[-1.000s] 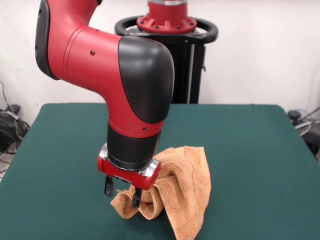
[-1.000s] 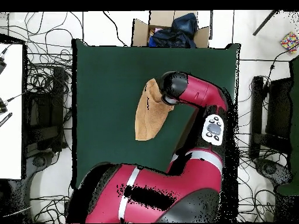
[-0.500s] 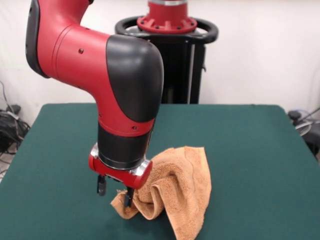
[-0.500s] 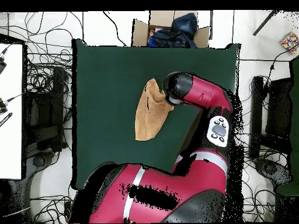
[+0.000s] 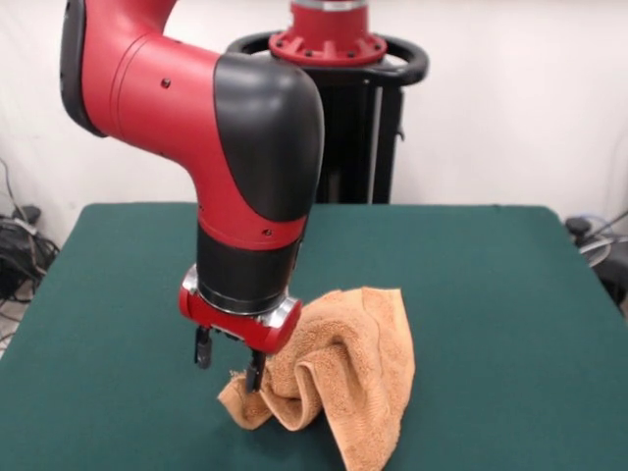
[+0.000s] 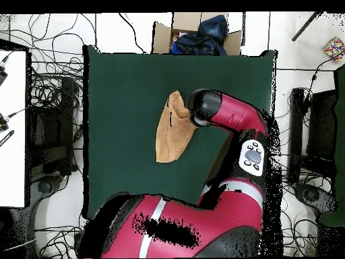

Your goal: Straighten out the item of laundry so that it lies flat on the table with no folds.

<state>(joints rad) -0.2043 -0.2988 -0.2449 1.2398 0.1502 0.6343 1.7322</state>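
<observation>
The item of laundry (image 5: pixel 345 368), an orange-tan towel, lies bunched on the table (image 5: pixel 491 294) with thick folds and a raised hump. My gripper (image 5: pixel 229 361) hangs just above the towel's left corner. It is open, and nothing shows between its fingers. The finger (image 5: pixel 255 374) closer to the towel sits against the cloth's edge. In the overhead view the towel (image 6: pixel 172 131) shows as a long narrow shape on the green table (image 6: pixel 121 88). There the arm's wrist (image 6: pixel 203 108) covers the gripper and one end of the towel.
A cardboard box (image 6: pixel 195 32) holding dark blue cloth stands just past one table edge in the overhead view. Cables lie on the floor all round, and a white bench (image 6: pixel 12 128) stands at the left. Bare green felt spreads on both sides of the towel.
Over the last second the gripper shifted left along the towel's edge in the front view, then rose a little. The towel's shape has hardly changed.
</observation>
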